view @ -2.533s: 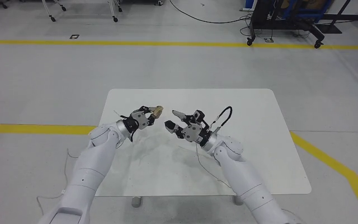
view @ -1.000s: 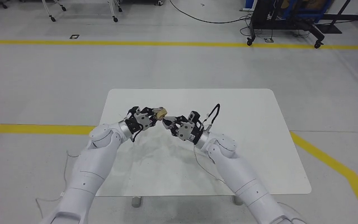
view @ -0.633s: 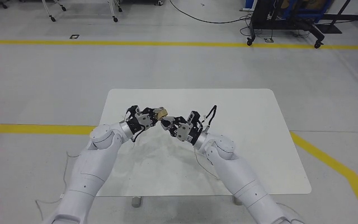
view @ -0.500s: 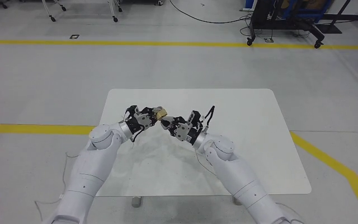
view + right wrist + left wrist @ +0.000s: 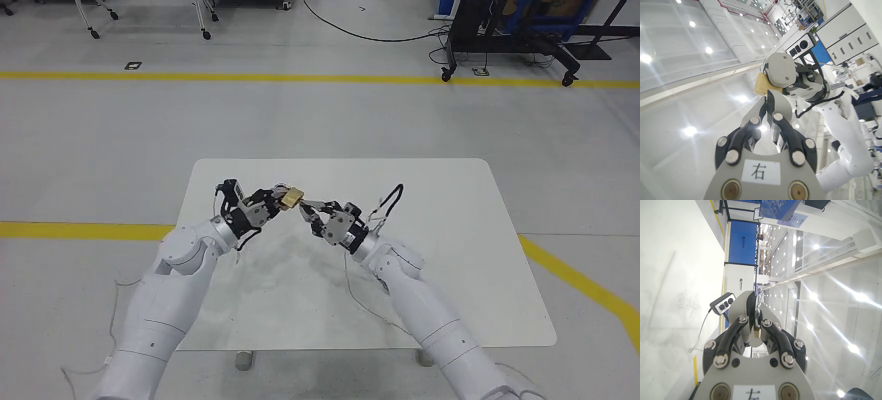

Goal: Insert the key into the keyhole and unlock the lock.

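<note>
Lock (image 5: 761, 85) half-hidden inside left claw (image 5: 755, 307)

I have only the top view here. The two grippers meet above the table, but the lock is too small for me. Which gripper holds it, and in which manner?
Observer: The left gripper is shut on the lock. In its wrist view the brass body shows between the fingers nearer the palm, and the shackle nearer the tips.
Operator: Is the right gripper open?
Observer: No. Its wrist view shows the right gripper shut, its tips at the end of the brass body away from the shackle.
Operator: Is the key visible?
Observer: Not clearly; the shut pads cover whatever they pinch.
</note>
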Robot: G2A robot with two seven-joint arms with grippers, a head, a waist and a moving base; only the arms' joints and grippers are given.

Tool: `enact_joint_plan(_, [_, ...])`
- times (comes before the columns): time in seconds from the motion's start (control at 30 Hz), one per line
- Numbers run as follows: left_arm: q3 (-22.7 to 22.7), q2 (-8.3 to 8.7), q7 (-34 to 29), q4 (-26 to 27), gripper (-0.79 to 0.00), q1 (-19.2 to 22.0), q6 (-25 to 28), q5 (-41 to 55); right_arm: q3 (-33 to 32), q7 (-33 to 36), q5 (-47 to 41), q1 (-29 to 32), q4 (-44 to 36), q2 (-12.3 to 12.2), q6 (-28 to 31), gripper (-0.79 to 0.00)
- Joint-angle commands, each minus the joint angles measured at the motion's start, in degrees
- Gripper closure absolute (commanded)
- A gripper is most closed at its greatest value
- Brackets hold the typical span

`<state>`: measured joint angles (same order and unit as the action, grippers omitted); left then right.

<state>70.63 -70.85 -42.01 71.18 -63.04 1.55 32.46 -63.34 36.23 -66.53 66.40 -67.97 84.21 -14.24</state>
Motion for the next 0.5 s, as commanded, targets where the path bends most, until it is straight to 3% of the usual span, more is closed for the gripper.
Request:
enact_joint_plan(0.0, [0.4,0.05,0.9,0.8,0.000,-0.7,1.3,-0.3,-0.2,0.7,-1.5,-0.5,1.1,0.0,-1.3,0.000])
enact_joint_plan(0.33, [0.9,0.22,4.1,3.5,0.000,-2.5,4.7,-4.0,-0.3,2.7,-5.3,-2.0,4.2,0.4,-4.1,0.000])
enact_joint_plan(0.37, [0.8,0.23,4.4,3.6,0.000,-2.6,4.6,-4.3,-0.3,2.5,-5.4,-2.1,4.3,0.4,-3.9,-0.197])
enact_joint_plan(0.43, [0.7,0.24,5.1,3.8,0.000,-2.7,4.4,-5.2,-0.4,1.7,-4.6,-2.2,4.3,0.4,-2.9,-0.413])
enact_joint_plan(0.47, [0.7,0.27,5.6,3.8,0.000,-2.6,4.0,-6.1,-0.5,1.1,-3.8,-2.2,4.2,0.3,-1.9,-0.631])
